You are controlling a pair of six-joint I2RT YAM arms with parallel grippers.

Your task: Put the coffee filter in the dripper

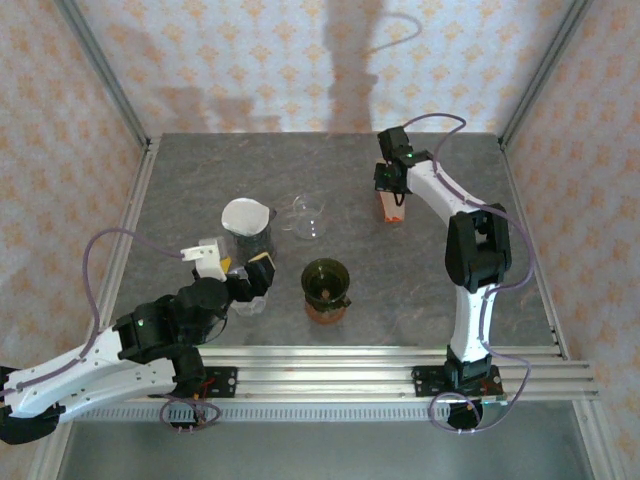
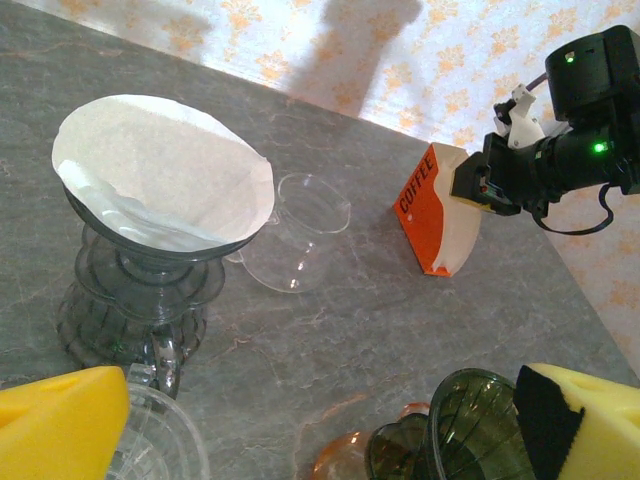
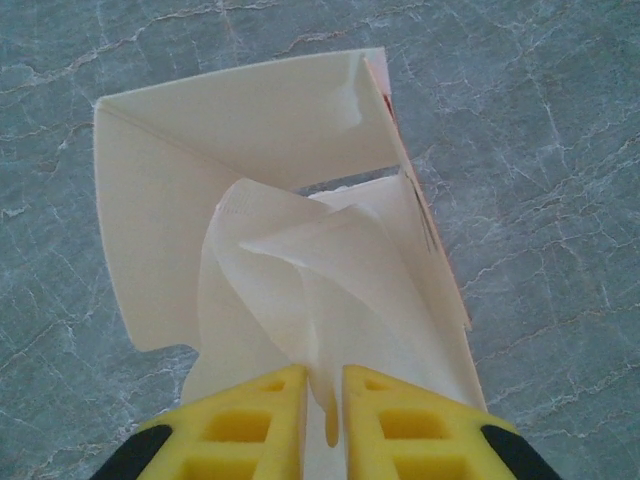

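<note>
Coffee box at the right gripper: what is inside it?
A crumpled white paper filter sticks out of the open coffee box, between the right gripper's parted fingers. Any further filters beneath are hidden by it and by the box walls.

filter (image 3: 290,280) wht | box (image 2: 418,215) orange | dripper (image 1: 325,281) dk green | table (image 2: 400,330) grey marble | walls (image 1: 300,60) floral

One word legible: "COFFEE", in dark capitals, running lengthwise along the left edge of the orange face of the filter box (image 2: 428,228). Box stands to the right of the glass jug (image 2: 296,243), apart from it. From the top camera the lettering is too small to read.
</note>
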